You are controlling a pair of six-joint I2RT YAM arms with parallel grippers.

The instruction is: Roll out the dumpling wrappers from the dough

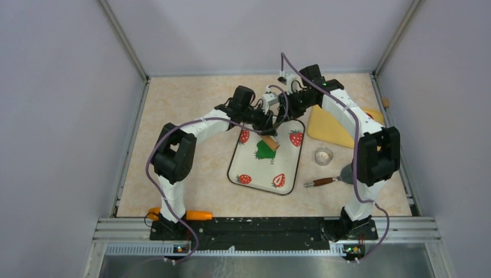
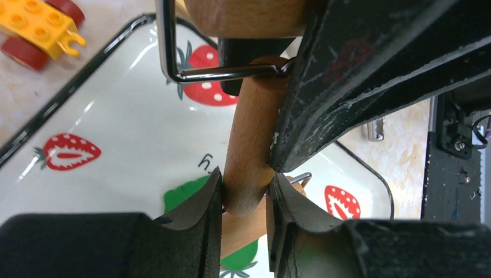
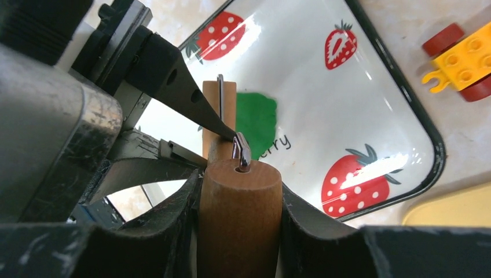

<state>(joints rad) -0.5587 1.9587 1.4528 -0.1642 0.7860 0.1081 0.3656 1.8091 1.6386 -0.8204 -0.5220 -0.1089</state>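
The dough (image 1: 264,152) is a flattened dark green sheet on the strawberry tray (image 1: 260,172). It also shows in the left wrist view (image 2: 184,196) and in the right wrist view (image 3: 258,119). A wooden roller with a wire frame (image 1: 270,142) is held with its small drum above the dough. My left gripper (image 2: 246,197) is shut on the roller's wooden handle (image 2: 250,139). My right gripper (image 3: 239,202) is shut on the roller's upper wooden drum (image 3: 238,220). Both grippers meet over the tray's far end (image 1: 272,121). No round wrappers are in view.
A clear round cutter (image 1: 323,156) stands right of the tray. A yellow board (image 1: 333,128) lies at the back right. A wooden-handled tool (image 1: 324,181) lies near the right arm. A yellow toy brick with red wheels (image 3: 463,61) sits beside the tray. An orange object (image 1: 198,215) lies front left.
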